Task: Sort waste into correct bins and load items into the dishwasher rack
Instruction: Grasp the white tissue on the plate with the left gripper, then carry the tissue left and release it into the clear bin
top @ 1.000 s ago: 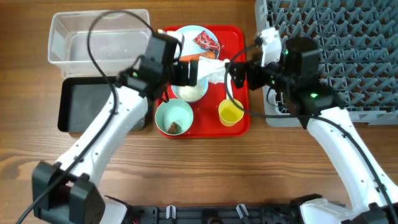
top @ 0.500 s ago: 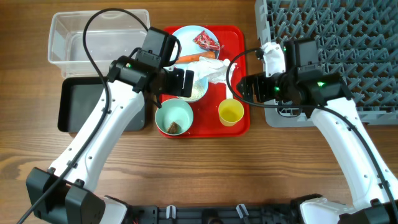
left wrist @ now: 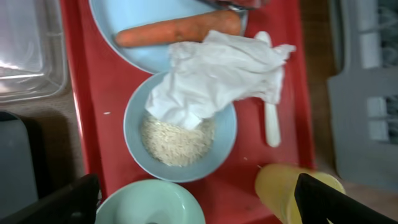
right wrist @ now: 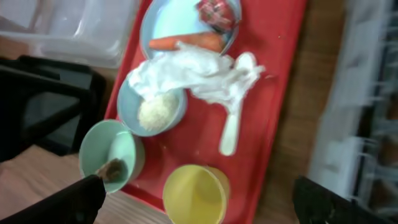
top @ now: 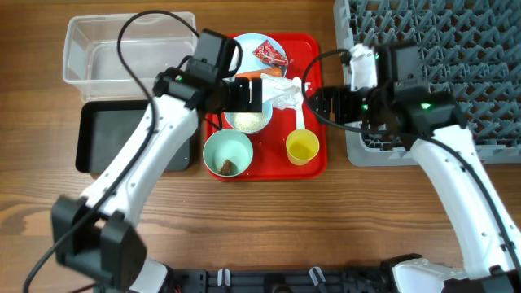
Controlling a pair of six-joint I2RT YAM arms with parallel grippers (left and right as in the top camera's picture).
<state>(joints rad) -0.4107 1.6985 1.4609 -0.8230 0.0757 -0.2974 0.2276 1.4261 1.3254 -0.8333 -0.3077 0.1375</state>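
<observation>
On red tray (left wrist: 249,158) | napkin (left wrist: 217,74) over light-blue bowl (left wrist: 226,134) | carrot (left wrist: 177,29) on plate (left wrist: 143,12)

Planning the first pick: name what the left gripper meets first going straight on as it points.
Probably the white napkin draped over the light-blue bowl of rice, ahead of the open left gripper; depth is unclear, so perhaps the bowl's rim.

No legible text anywhere; red snack wrapper (top: 269,54) print too blurred to read.

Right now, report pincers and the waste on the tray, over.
Left pincer open, over rice bowl. Right pincer open, near red tray edge. Napkin draped across bowl rim and spoon; carrot on plate.
</observation>
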